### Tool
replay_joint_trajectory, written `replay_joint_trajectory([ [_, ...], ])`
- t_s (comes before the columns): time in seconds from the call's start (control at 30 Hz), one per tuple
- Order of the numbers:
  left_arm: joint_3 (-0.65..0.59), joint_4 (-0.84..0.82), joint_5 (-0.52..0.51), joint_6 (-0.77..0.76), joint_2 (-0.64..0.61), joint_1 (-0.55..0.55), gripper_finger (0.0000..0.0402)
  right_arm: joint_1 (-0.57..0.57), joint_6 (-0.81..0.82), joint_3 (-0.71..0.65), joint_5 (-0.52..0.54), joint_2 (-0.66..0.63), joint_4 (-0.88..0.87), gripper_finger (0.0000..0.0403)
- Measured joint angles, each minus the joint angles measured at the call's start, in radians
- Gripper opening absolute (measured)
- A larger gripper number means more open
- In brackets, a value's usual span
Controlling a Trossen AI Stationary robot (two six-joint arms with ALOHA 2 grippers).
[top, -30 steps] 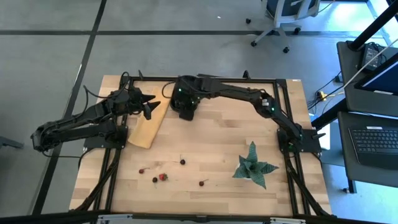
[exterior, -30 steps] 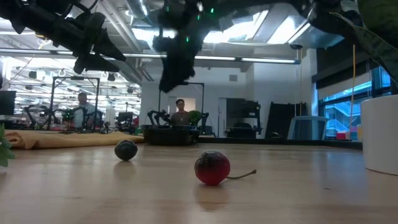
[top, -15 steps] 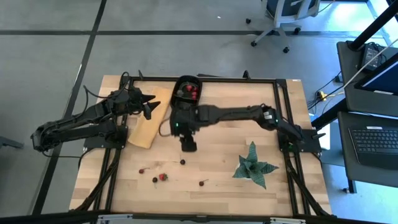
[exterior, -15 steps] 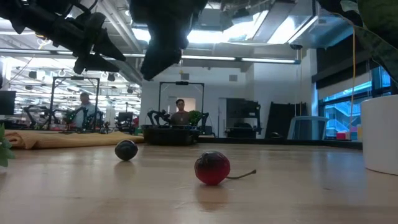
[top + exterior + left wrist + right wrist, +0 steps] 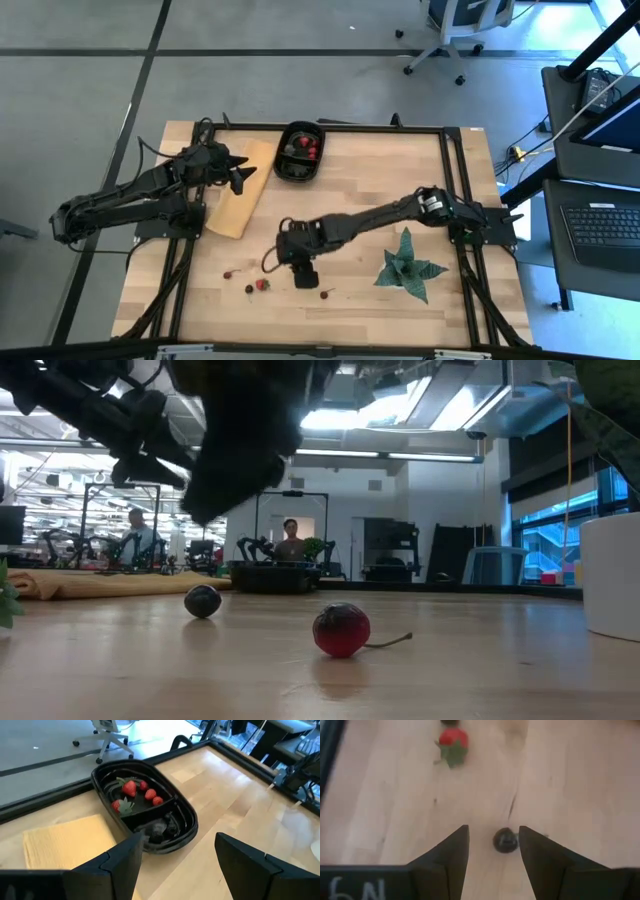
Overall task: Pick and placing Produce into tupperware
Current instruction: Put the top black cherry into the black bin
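The black tub [image 5: 300, 152] stands at the table's far edge, with red strawberries [image 5: 135, 790] in one compartment and dark berries [image 5: 159, 826] in the other. Loose on the near table lie a strawberry [image 5: 262, 285], two dark berries [image 5: 249, 289] and two stemmed cherries [image 5: 228, 273] [image 5: 325, 294]. My right gripper [image 5: 304, 277] hangs open above them. In the right wrist view [image 5: 494, 832] a dark berry [image 5: 505, 840] lies below the gap between its fingers, and the strawberry [image 5: 453, 740] lies beyond. My left gripper [image 5: 238, 172] waits open over the yellow cloth [image 5: 235, 195], facing the tub [image 5: 145, 805].
A green spiky plant [image 5: 408, 265] in a white pot [image 5: 612, 575] stands right of the right gripper. A black frame [image 5: 455, 170] runs around the table top. In the low view a cherry [image 5: 341, 630] and a dark berry [image 5: 203, 601] lie on bare wood.
My right gripper has swung from above the tub at the far edge toward the near edge and come lower, and now hangs over the loose fruit in the middle of the table. The tub, hidden under it before, now shows.
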Motion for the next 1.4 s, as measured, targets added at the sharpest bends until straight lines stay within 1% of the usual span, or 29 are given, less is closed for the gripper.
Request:
replay_joint_trajectory([
  [0.23, 0.000, -0.064, 0.000, 0.000, 0.000, 0.000, 0.0240, 0.015, 0.092, -0.108, 0.124, 0.000, 0.078, 0.0174],
  [0.5, 0.000, -0.111, 0.000, 0.000, 0.000, 0.000, 0.0240, 0.015, 0.156, -0.227, 0.130, 0.000, 0.251, 0.0174],
  [0.77, 0.000, -0.119, 0.000, 0.000, 0.000, 0.000, 0.0240, 0.015, 0.181, -0.287, 0.130, 0.000, 0.312, 0.0174],
  [1.0, 0.000, -0.118, 0.000, 0.000, 0.000, 0.000, 0.0240, 0.015, 0.179, -0.290, 0.130, 0.000, 0.331, 0.0174],
  [1.1, 0.000, -0.118, 0.000, 0.001, 0.000, 0.000, 0.0240, 0.009, 0.180, -0.290, 0.130, 0.002, 0.332, 0.0164],
  [1.3, 0.000, -0.118, 0.000, 0.001, 0.000, 0.000, 0.0240, 0.006, 0.177, -0.290, 0.132, 0.006, 0.330, 0.0117],
  [1.4, 0.000, -0.118, 0.000, 0.001, 0.000, 0.000, 0.0240, 0.006, 0.175, -0.290, 0.134, 0.006, 0.331, 0.0116],
])
